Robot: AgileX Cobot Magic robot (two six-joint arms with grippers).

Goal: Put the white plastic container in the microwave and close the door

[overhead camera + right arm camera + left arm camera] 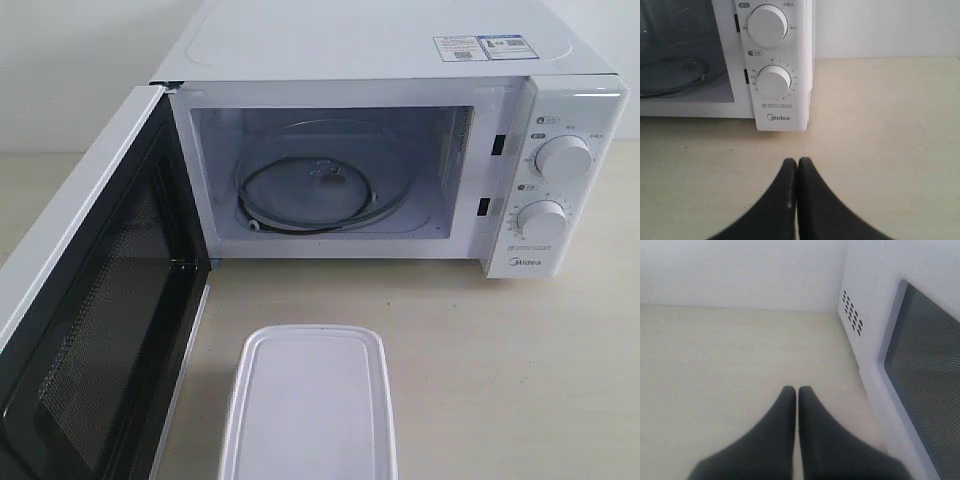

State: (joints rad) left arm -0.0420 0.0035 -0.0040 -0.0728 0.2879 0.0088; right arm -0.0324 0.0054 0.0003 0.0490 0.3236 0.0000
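The white plastic container (309, 405) lies lidded on the table in front of the microwave (400, 60), near the bottom edge of the exterior view. The door (90, 330) stands swung wide open to the left, its dark mesh window facing inward. Inside the cavity I see the glass turntable (310, 190). Neither gripper shows in the exterior view. My left gripper (797, 390) is shut and empty above bare table, beside the door's outer face (925, 365). My right gripper (797, 161) is shut and empty, above the table in front of the microwave's dial panel (775, 65).
Two round dials (562, 158) and the Midea logo sit on the microwave's right panel. A vent grille (852, 313) marks the microwave's side. A pale wall stands behind. The beige table (520, 380) stretches to the right of the container.
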